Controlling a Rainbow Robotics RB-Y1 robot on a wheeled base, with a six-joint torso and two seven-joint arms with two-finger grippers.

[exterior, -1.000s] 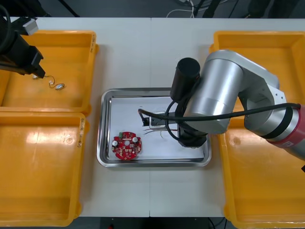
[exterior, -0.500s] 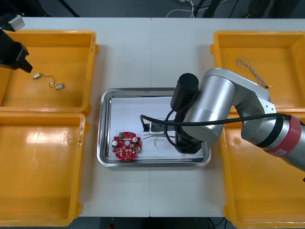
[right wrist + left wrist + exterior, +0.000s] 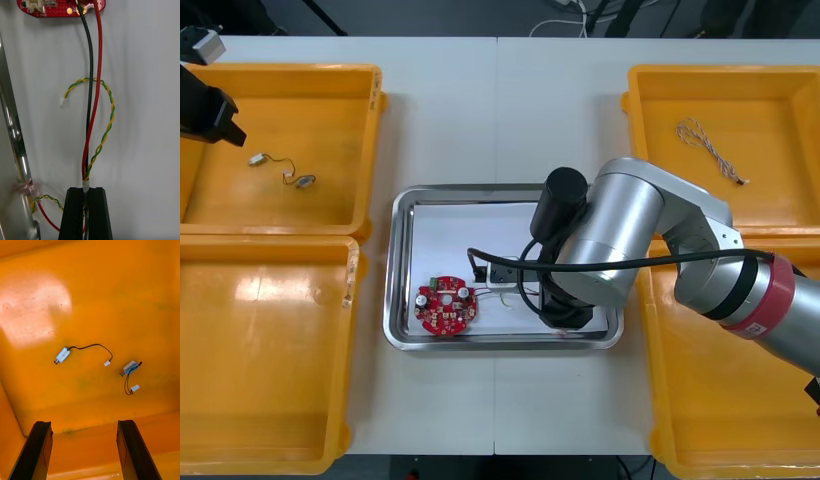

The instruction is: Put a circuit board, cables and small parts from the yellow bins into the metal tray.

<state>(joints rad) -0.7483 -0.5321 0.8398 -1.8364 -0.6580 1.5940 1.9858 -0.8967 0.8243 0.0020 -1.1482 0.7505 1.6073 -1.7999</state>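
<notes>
Right jaws are clamping the red and black cable (image 3: 99,75) by the tray's (image 3: 393,270) near edge. The cable is running straight from them along that edge to the circuit board (image 3: 446,305) at the near-left corner. Left jaws are hanging open over the far-left bin (image 3: 300,75), with small metal parts (image 3: 63,354) ahead.

No legible text, label, brand, number or sign is showing on any surface. The board (image 3: 446,305), the cable (image 3: 99,63), the bins (image 3: 310,110) and the tray (image 3: 394,270) are presenting no readable marking. Any print on the board is appearing too small to tell.
</notes>
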